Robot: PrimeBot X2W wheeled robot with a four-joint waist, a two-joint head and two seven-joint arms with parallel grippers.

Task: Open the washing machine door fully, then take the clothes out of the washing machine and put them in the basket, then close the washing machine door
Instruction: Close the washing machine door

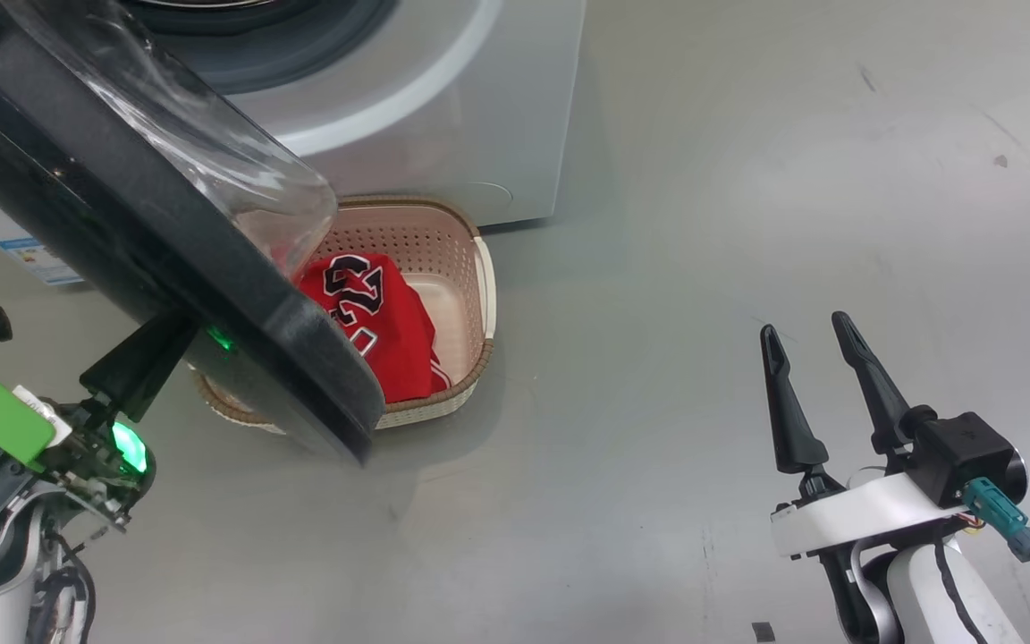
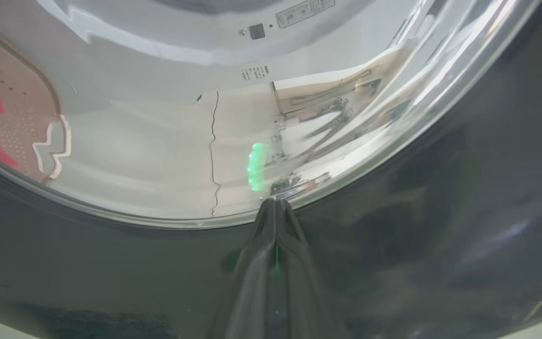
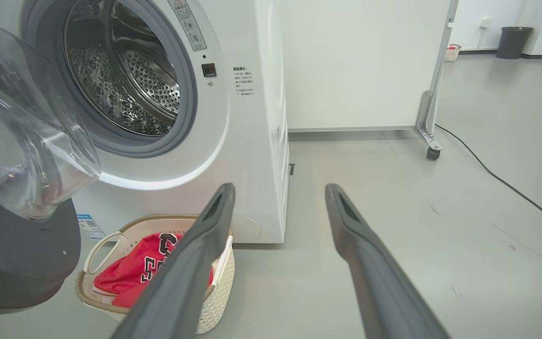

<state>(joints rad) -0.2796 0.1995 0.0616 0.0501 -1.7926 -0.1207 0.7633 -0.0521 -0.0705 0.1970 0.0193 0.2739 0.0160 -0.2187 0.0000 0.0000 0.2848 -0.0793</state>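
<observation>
The washing machine (image 1: 443, 116) stands at the top, its mouth open onto a bare steel drum (image 3: 125, 80). The washing machine door (image 1: 122, 241) is swung out over the left side, glass bowl (image 1: 211, 152) facing the machine. Under the door sits the basket (image 1: 408, 237), holding the red clothes (image 1: 390, 331) with the "23" showing. My left gripper (image 2: 274, 202) is shut, its tips pressed against the door's black outer rim (image 2: 111, 263) at the edge of the glass. My right gripper (image 1: 803, 326) hangs open over bare floor to the right, holding nothing.
The basket (image 3: 217, 301) stands close against the washer's front, half under the door (image 3: 17, 254). A white panel on casters (image 3: 433, 153) and a floor cable (image 3: 501, 176) lie far right. A dark bin (image 3: 513, 41) stands in the distance. Grey floor spreads around my right arm.
</observation>
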